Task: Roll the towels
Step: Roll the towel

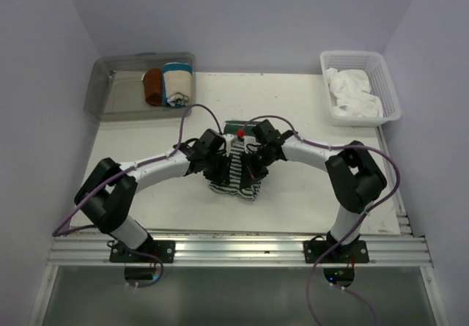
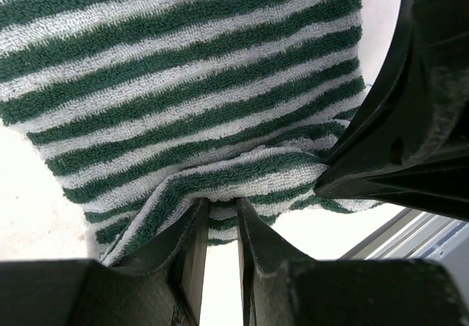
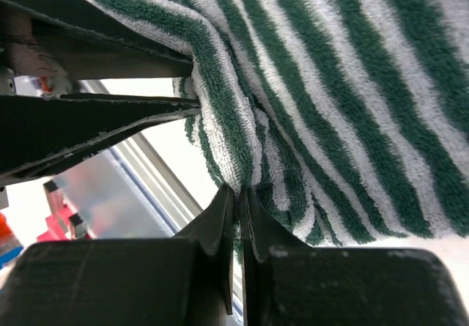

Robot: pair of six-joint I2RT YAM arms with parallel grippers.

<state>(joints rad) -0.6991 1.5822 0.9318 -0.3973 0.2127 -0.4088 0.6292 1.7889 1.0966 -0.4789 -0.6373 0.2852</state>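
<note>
A green-and-white striped towel [image 1: 236,176] lies at the table's middle, partly bunched between both grippers. My left gripper [image 1: 220,166] is shut on the towel's edge; in the left wrist view the towel [image 2: 183,99] folds down into my gripper [image 2: 222,207]. My right gripper [image 1: 253,166] is shut on the towel's other side; in the right wrist view the cloth [image 3: 330,91] is pinched at my gripper [image 3: 238,190]. The left gripper's fingers [image 3: 95,132] show close beside it there. The two grippers are a few centimetres apart.
A clear bin [image 1: 110,91] at the back left holds a rolled brown towel [image 1: 152,86] and a rolled white-and-teal towel [image 1: 176,84]. A white basket [image 1: 388,91] at the back right holds crumpled white towels [image 1: 353,91].
</note>
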